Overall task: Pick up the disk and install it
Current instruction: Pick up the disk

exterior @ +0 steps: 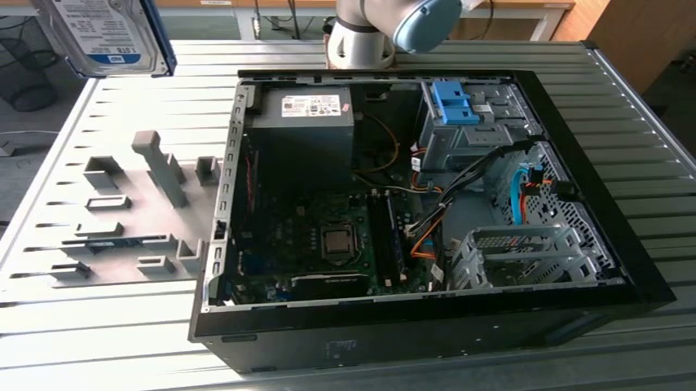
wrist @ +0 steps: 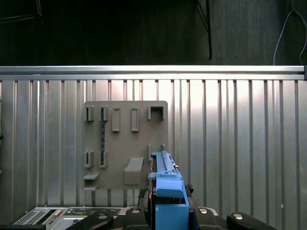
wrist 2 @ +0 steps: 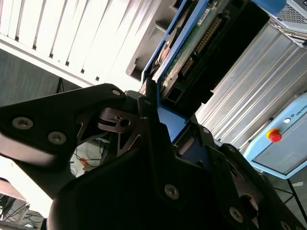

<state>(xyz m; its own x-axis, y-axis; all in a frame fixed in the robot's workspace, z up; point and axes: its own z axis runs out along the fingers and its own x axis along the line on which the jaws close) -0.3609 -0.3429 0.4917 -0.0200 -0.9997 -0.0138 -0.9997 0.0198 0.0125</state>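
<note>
I have the disk (exterior: 103, 34) clamped in my gripper (wrist 2: 175, 122), lifted clear of the desk (exterior: 120, 342) and high at the exterior view's left, with its white-and-blue label facing that camera. In the second wrist view my black fingers (wrist 2: 149, 103) press on the disk's blue carrier, and the green circuit board on its underside (wrist 2: 192, 52) runs away from them. In the first wrist view the disk (wrist: 165, 184) shows edge-on, its blue frame rising out of my gripper (wrist: 168, 218).

To the left of it in that view lies a grey holder plate (wrist: 124, 139) with several small slots and brackets. The exterior view shows the same plate (exterior: 120, 220) flat on the slatted desk, just beside the open computer case (exterior: 609, 269) on the exterior view's left.

The case lies on its side with the cover off. Inside it are the motherboard (exterior: 315, 236), a power supply (exterior: 305, 122) and bundled cables. A blue bracket (exterior: 455, 102) sits on the metal drive bay at the far corner, well apart from the disk. My arm (exterior: 381, 28) rises behind the case.
</note>
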